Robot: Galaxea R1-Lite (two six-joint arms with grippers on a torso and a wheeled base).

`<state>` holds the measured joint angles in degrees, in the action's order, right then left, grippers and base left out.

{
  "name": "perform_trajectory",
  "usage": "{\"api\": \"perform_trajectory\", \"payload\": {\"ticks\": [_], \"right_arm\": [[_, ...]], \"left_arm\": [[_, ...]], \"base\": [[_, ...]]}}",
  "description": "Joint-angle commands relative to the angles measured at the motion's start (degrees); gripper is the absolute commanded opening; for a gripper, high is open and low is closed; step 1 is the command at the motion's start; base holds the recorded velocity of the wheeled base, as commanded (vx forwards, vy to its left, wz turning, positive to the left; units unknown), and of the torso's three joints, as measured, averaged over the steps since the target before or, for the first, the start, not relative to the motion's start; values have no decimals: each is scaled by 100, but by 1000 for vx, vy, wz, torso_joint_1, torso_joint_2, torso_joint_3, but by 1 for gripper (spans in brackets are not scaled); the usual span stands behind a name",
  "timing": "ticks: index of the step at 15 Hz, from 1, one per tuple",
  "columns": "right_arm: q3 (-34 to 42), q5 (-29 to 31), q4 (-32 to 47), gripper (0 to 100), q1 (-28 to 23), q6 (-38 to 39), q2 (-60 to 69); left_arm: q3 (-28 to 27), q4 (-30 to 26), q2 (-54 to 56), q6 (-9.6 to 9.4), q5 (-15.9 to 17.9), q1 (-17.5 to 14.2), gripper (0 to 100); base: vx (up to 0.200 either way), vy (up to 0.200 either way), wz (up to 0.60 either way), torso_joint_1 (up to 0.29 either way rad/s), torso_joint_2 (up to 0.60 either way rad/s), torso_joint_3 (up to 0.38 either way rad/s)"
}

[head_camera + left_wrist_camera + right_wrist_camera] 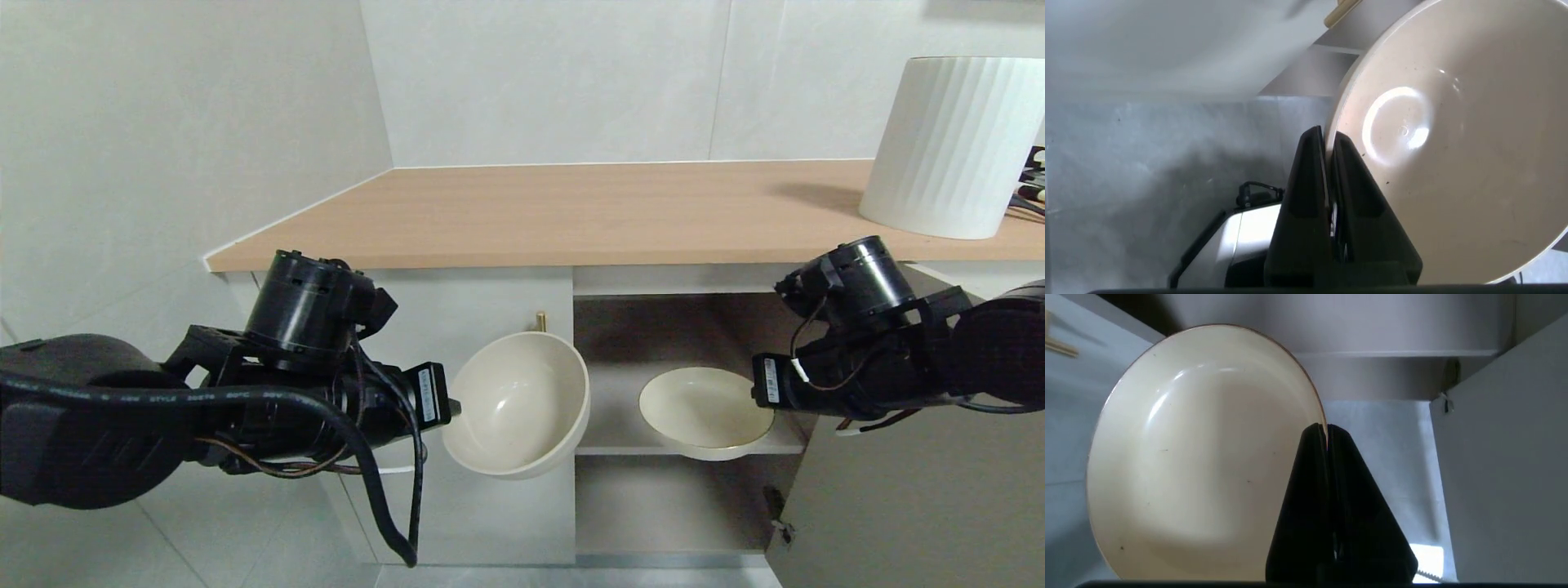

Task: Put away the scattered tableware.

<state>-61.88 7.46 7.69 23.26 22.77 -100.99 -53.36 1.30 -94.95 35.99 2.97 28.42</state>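
The left gripper (451, 405) (1329, 140) has its two fingers pressed together on the rim of a deep cream bowl (522, 402) (1454, 147), one finger inside the wall and one outside. The bowl hangs in the air tipped on its side, its empty hollow facing out toward the robot, in front of the cabinet's closed left door (482, 302) and just below that door's small brass knob (540, 319).

The right gripper (756, 393) (1326, 434) is likewise clamped on the rim of a shallow cream dish (704, 406) (1200, 449), gripping the edge nearest the arm. The dish is held level and empty in the air in front of the open right compartment. Bowl and dish are apart, the bowl outside the cabinet and the dish in front of its opening.

The right door (898, 506) stands swung open beside the right arm. Above, a wooden countertop (571, 212) carries a white ribbed cylinder (951, 147) at its right end.
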Motion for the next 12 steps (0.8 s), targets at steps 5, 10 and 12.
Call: {"api": "perform_trajectory", "payload": {"ticks": [5, 10, 12], "right_arm": [[-61, 63, -1666, 0, -58, 263, -2153], [-641, 537, -2712, 0, -410, 342, -3507], [-861, 616, -2729, 0, -445, 351, -3885]], "left_arm": [[-8, 10, -85, 5, 1, -3, 0], [-8, 1, -94, 5, 1, -3, 0], [-8, 1, -138, 14, 1, -3, 0]], "base": [[0, 0, 0, 0, 0, 0], [0, 0, 0, 0, 0, 0], [0, 0, 0, 0, 0, 0]]}}
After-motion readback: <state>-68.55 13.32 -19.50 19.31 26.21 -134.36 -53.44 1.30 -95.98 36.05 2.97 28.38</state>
